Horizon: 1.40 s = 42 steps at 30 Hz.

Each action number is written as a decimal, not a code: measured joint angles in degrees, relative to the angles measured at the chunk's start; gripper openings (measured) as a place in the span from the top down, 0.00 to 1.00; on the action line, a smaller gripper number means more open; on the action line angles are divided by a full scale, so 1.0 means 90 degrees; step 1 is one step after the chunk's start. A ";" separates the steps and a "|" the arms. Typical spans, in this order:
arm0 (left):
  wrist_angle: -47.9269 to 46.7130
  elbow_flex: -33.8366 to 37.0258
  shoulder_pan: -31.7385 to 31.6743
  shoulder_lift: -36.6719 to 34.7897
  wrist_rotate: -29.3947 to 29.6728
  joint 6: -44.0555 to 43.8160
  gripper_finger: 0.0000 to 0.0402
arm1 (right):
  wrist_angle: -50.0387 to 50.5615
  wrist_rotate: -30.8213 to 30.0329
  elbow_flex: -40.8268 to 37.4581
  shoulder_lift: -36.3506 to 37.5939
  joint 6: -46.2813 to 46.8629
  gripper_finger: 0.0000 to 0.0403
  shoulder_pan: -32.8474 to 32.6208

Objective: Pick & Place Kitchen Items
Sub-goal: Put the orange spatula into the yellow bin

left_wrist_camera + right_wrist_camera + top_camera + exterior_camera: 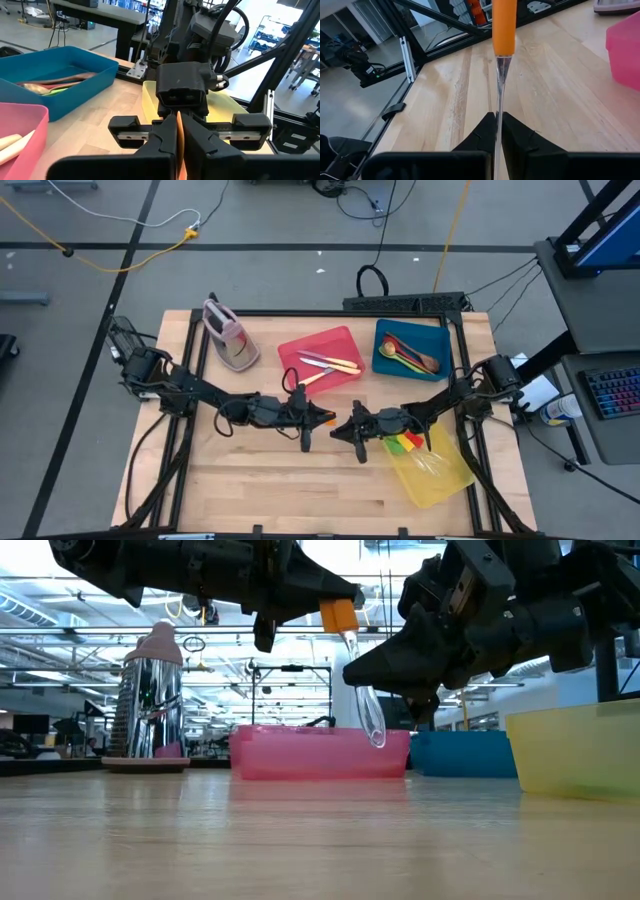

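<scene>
Your left gripper [325, 417] clamps orange-headed utensil [352, 650] by its head | your right gripper [343, 428] pinches its clear handle | utensil mid-air at table centre, 6 o'clock of red tray [345, 342]

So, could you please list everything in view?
table: one, light wood
grater: one, pink-grey, far left
red tray: one, centre back
knives: several, cream-handled, in red tray
blue tray: one, beside red tray
spoons: several, green and brown, in blue tray
yellow tray: one, near right
clear-handled pieces: several, mixed heads, in yellow tray
orange-headed utensil: one, clear handle, above table centre
left gripper: shut on its orange head
right gripper: shut on its clear handle
</scene>
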State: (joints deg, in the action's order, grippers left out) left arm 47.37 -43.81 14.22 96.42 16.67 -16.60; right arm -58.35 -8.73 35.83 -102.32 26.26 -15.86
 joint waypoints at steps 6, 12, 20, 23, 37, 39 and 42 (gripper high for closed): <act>-0.0027 0.0000 0.0000 -0.0002 -0.0001 -0.0002 0.99 | -0.0145 0.0000 -0.0007 -0.0007 -0.0015 0.98 0.0007; -0.0020 -0.0007 0.0050 -0.0017 -0.0010 -0.0035 0.99 | -0.0621 0.0002 -0.0015 -0.0017 -0.0301 0.98 0.0078; -0.0177 -0.0012 0.0083 -0.0019 0.0036 -0.0002 0.99 | -0.0678 0.0043 -0.0015 -0.0017 -0.0340 0.98 0.0231; -0.0229 -0.0012 0.0083 -0.0019 0.0036 -0.0005 0.99 | -0.0679 0.0053 -0.0017 -0.0017 -0.0340 0.98 0.0245; -0.0196 -0.0020 0.0087 -0.0027 -0.0006 -0.0017 0.99 | -0.0501 0.0010 -0.0017 0.0379 -0.0674 0.98 0.0265; -0.0141 -0.0027 0.0087 -0.0027 -0.0007 -0.0017 0.99 | -0.0464 0.0008 -0.0017 0.0480 -0.0711 0.98 0.0265; -0.0125 -0.0022 0.0087 -0.0024 -0.0009 -0.0034 0.99 | -0.0376 0.0002 -0.0017 0.0565 -0.0820 0.98 0.0267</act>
State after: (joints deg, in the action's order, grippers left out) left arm 46.25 -44.01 15.00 96.20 16.59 -16.91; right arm -61.73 -8.71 35.68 -97.24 18.88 -13.45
